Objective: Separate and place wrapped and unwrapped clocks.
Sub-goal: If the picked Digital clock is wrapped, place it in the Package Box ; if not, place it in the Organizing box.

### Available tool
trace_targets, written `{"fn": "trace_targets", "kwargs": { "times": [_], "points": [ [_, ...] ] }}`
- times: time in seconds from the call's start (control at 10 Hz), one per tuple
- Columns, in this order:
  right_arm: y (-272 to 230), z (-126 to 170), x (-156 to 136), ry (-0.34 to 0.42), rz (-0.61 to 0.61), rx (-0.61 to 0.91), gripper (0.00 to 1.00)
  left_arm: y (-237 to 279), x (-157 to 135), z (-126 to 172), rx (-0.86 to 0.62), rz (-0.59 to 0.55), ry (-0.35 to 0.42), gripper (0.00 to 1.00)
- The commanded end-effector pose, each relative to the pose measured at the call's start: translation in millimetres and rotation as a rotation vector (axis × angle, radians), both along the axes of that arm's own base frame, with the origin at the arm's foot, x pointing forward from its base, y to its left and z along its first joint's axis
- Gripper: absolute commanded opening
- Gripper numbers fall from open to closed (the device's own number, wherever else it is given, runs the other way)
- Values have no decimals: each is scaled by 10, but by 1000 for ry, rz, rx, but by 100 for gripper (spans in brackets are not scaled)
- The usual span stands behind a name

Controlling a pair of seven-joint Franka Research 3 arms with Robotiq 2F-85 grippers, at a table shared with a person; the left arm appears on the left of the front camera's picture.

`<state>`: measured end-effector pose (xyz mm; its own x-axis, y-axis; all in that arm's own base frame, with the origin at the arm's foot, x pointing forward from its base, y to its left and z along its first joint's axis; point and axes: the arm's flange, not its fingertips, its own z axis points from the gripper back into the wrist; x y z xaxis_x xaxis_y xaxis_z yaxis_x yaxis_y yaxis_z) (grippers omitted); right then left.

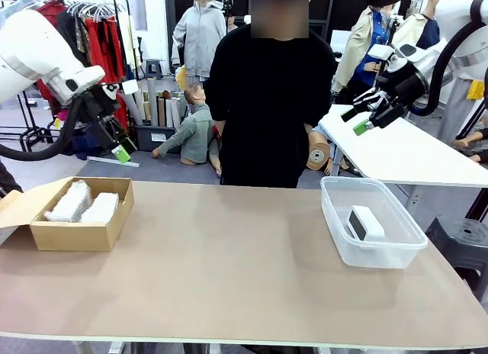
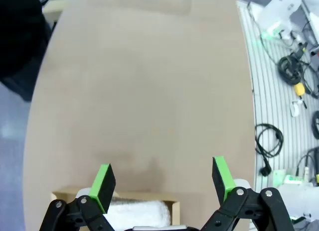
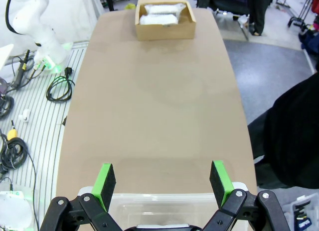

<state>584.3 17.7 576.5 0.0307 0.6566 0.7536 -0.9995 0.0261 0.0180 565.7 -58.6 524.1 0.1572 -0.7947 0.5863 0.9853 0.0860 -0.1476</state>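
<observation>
Two wrapped clocks (image 1: 82,204) in crinkly white padding lie side by side in a cardboard box (image 1: 65,233) at the table's left; the right wrist view has them (image 3: 160,14) at its far end, and one wrapped clock (image 2: 137,211) shows just under the left gripper. The bare white clock (image 1: 365,223) with a dark screen lies in a clear plastic bin (image 1: 381,252) at the right. My left gripper (image 1: 116,148) hangs open in the air above the box, fingers (image 2: 103,185) wide apart. High above the bin, my right gripper (image 1: 358,120) is open and holds nothing.
A person in black (image 1: 267,94) stands at the table's far edge, hands out of sight. The tan table (image 1: 229,255) runs bare between box and bin. A white side table (image 1: 404,152) stands at the far right. Cables (image 3: 60,84) lie on the floor beside the table.
</observation>
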Motion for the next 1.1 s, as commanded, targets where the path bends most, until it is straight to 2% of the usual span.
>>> {"fn": "trace_targets", "kwargs": {
  "times": [0.0,0.2,0.4,0.7,0.9,1.0],
  "points": [
    [-2,15,-15,-1,2,-1,100,164,26,115,-140,-8,31,100],
    [-2,15,-15,-1,2,-1,100,203,-14,261,-171,-18,-28,100],
    [-2,15,-15,-1,2,-1,100,200,-145,454,-185,-59,-120,100],
    [-2,15,-15,-1,2,-1,100,323,-185,587,-223,-12,-217,100],
    [-2,15,-15,-1,2,-1,100,359,-301,692,-226,-15,-287,100],
    [-2,15,-15,-1,2,-1,100,390,-334,693,-220,-30,-298,100]
  ]
}}
